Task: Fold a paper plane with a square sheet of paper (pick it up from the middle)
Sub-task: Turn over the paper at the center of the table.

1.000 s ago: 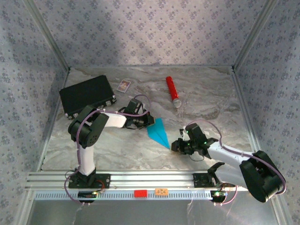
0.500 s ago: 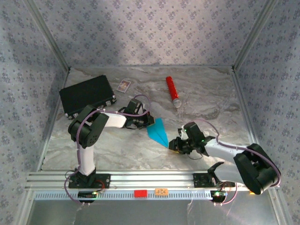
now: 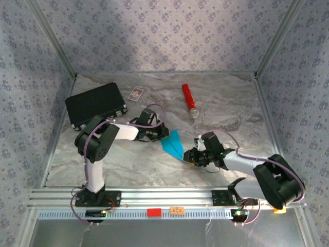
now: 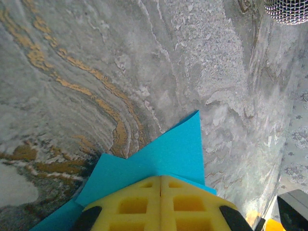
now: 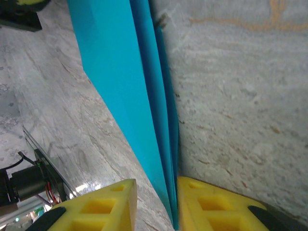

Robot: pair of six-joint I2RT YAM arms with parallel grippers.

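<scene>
Marbled grey table [image 3: 231, 108], floral-paper walls [image 3: 154, 36] on three sides. The paper plane [image 3: 173, 144] lay flat between the two claws, already a slim dart.

Left claw [image 3: 164, 133] was fully closed, pads together on top of the wide tail end, with paper fanning out ahead of its tips [image 4: 178, 154]. It looked like pinning; I couldn't tell whether any layer was pinched.

Right claw [image 3: 189, 157] was partly open and straddled the nose end. The folded layers [image 5: 125, 96] ran up between its fingers, close against one pad and with a gap to the other. No grip.

Handling guess: very light, thin and limp across the flat, stiffer along the creases. It slides easily on the smooth top and dents or tears if squeezed hard. Best hold is the stacked centre fold, mid-length.

Room: bare table past the right claw's outer side. A black case [image 3: 95, 104], white card [image 3: 135, 93] and red cylinder [image 3: 189, 100] sat well beyond both claws.
</scene>
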